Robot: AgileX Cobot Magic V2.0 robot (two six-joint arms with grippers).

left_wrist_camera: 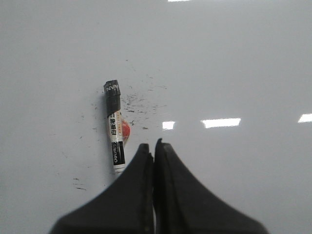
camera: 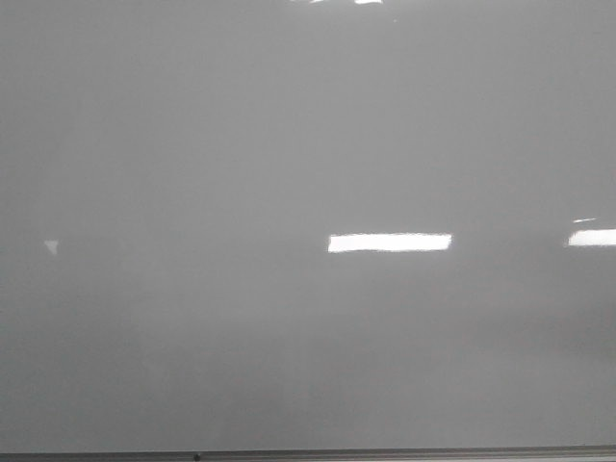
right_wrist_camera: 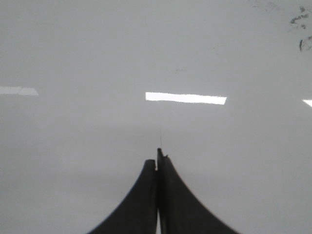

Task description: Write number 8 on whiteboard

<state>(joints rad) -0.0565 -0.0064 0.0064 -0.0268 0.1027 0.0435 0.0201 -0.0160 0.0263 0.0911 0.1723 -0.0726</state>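
Observation:
The whiteboard [camera: 289, 144] fills the front view, glossy grey-white and blank; no number 8 shows on it, and neither gripper appears in that view. In the left wrist view a marker [left_wrist_camera: 114, 127] with a black cap and a white labelled barrel lies on the whiteboard [left_wrist_camera: 234, 63], just beyond and to one side of my left gripper [left_wrist_camera: 152, 145], which is shut and empty. Small black ink smudges [left_wrist_camera: 139, 105] dot the board beside the marker's cap. My right gripper [right_wrist_camera: 157, 158] is shut with nothing in it, over bare whiteboard [right_wrist_camera: 97, 58].
A thin dark frame edge [camera: 308, 454] runs along the whiteboard's near side. Bright rectangular light reflections [camera: 389, 243] sit on the board. A few black smudges [right_wrist_camera: 298, 22] show at one corner of the right wrist view.

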